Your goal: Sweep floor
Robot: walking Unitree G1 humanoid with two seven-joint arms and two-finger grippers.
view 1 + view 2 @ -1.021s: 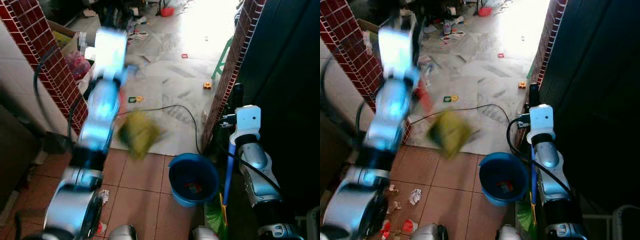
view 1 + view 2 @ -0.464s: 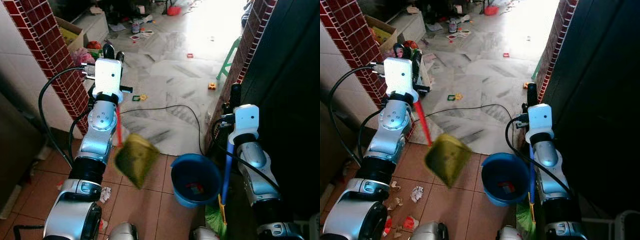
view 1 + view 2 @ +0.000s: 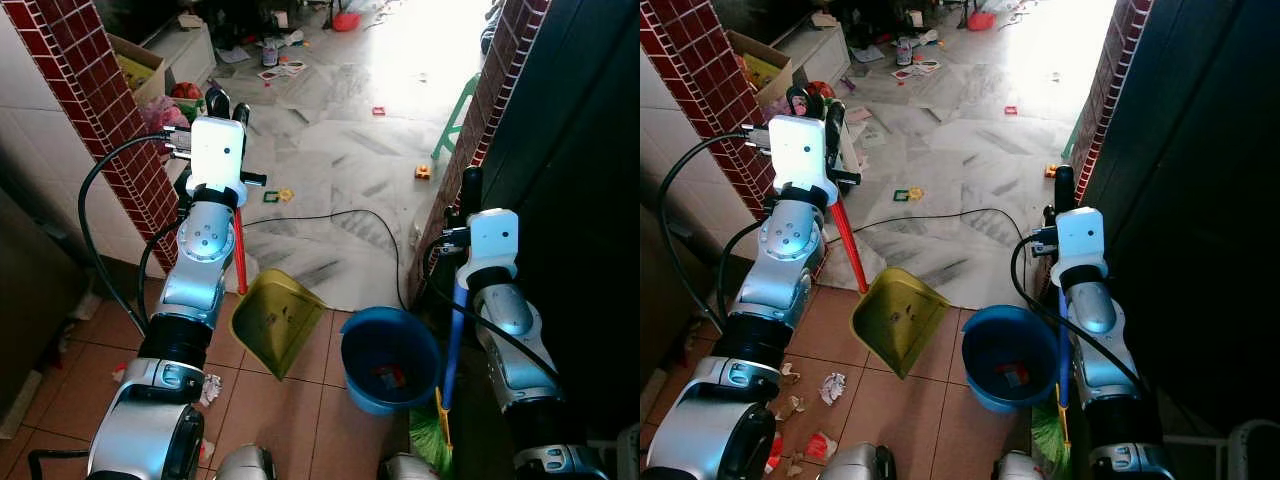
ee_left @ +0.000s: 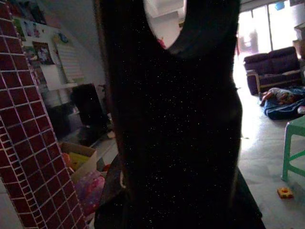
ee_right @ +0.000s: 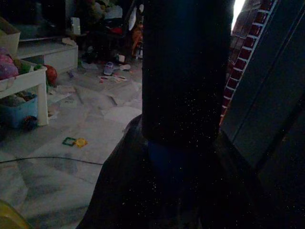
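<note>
Your left gripper (image 3: 217,103) is raised in front of the red brick pillar (image 3: 80,80), and its jaws are closed around the red handle (image 3: 240,262) of the yellow-green dustpan (image 3: 275,320), which rests on the terracotta floor tiles (image 3: 290,400), just beside the blue bucket (image 3: 389,358). Your right gripper (image 3: 470,188) has its jaws closed on the blue broom handle (image 3: 455,335); the green bristles (image 3: 428,432) rest low, next to the bucket. The crumpled paper scraps (image 3: 830,387) lie on the tiles near your left side, not yet swept. I judge the dustpan to be light, stiff plastic, so it swings easily on its long handle; hold it high on the handle and see that the lip lies flat. The broom is also light, but its bristles are soft and bend. Mind the black cable (image 3: 340,215) on the marble floor.
</note>
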